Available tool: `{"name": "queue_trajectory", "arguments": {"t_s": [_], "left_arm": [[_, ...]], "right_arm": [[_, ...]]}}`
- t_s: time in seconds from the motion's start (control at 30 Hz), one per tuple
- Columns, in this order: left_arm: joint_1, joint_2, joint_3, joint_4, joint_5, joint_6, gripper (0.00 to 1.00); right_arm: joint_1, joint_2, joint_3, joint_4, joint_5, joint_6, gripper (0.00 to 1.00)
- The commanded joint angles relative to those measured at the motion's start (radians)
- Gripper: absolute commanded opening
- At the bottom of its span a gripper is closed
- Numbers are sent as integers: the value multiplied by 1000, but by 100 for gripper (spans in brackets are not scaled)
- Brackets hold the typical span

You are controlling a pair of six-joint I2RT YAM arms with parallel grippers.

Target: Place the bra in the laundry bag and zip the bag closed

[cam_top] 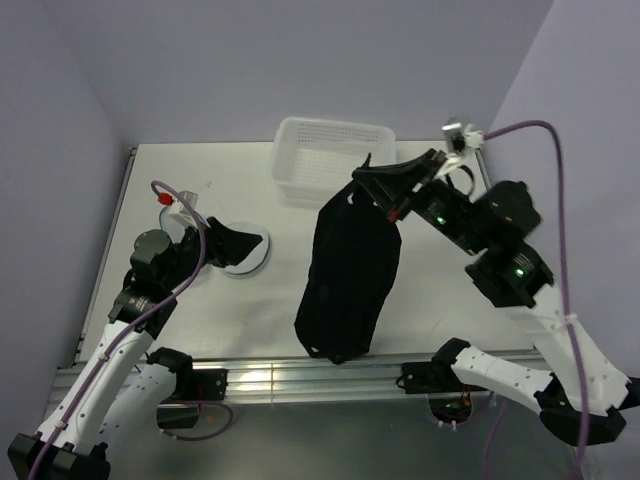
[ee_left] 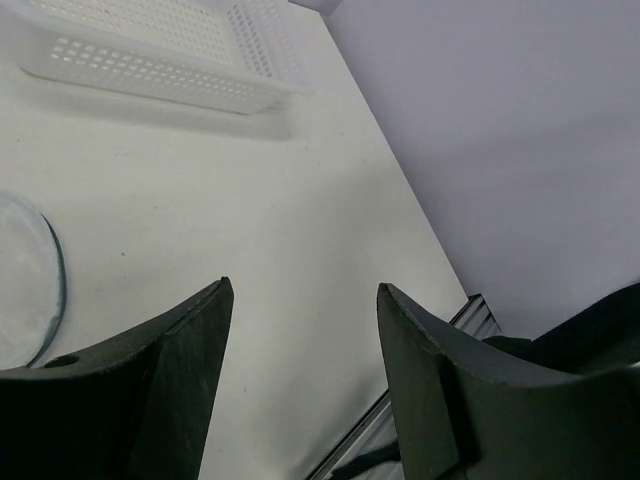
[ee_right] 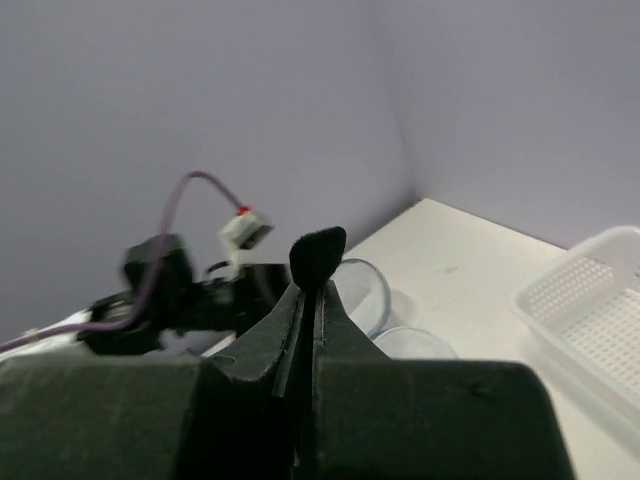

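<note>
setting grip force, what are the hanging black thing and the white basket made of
The bra: seemingly soft matte black fabric; it hangs limp from the right gripper. The basket: likely rigid white plastic, slightly glossy, with regular rows of holes.

This is a robotics lab test cell. A plain white desk [cam_top: 200,190] is boxed in by bare lilac partition walls [cam_top: 300,60] behind it and along both its sides. An aluminium extrusion rail [cam_top: 300,372] runs along the desk's near edge, and two black-and-white robot arms, the left arm [cam_top: 110,350] and the right arm [cam_top: 510,270], are bolted there. Purple cables [cam_top: 556,200] loop off the arms beside the desk, and green status lights [cam_top: 517,268] glow on the right arm's joints. A white perforated plastic basket [cam_top: 330,150] stands at the desk's far edge.
</note>
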Motion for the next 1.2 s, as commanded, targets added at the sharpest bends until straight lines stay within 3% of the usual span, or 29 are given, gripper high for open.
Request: {"name": "queue_trajectory", "arguments": {"t_s": [0.0,0.13,0.2,0.37,0.5,0.53,0.57,0.6,0.67,0.7,0.83,0.87,0.93,0.97,1.0,1.17], "left_arm": [[-21,11,-27,65,-31,-31,66],[-46,29,-102,138,-62,-77,65],[-66,57,-124,179,-74,-101,64],[-167,140,-145,241,-170,-111,64],[-236,216,-118,249,-317,-89,64],[-248,235,-115,262,-335,-84,66],[-270,255,-112,267,-348,-78,67],[-278,299,-104,273,-362,-74,69],[-299,347,-90,287,-393,-63,75],[-308,394,-75,295,-402,-60,76],[-313,491,-55,339,-395,-60,76],[-316,509,-55,342,-399,-63,75],[-321,516,-61,358,-408,-58,74],[-325,526,-62,358,-411,-60,73],[-325,534,-61,362,-411,-61,73],[-324,679,45,345,-460,-22,68]], "right_arm": [[-100,121,-155,150,-86,19,0],[-247,273,-339,329,-170,69,0],[-263,395,-351,382,-179,42,0],[-274,609,-293,340,-50,-36,0],[-278,692,-189,267,36,-110,2],[-280,707,-130,231,81,-113,11],[-278,722,-103,153,90,-113,44],[-277,718,-92,143,79,-110,57],[-275,662,-153,165,70,-84,73],[-277,610,-222,195,85,-49,74],[-277,528,-362,254,136,5,66],[-277,499,-380,252,169,14,46],[-277,474,-457,264,171,43,28],[-277,447,-486,293,169,59,11],[-277,436,-546,309,169,101,6],[-220,379,-669,332,73,185,6]]}}
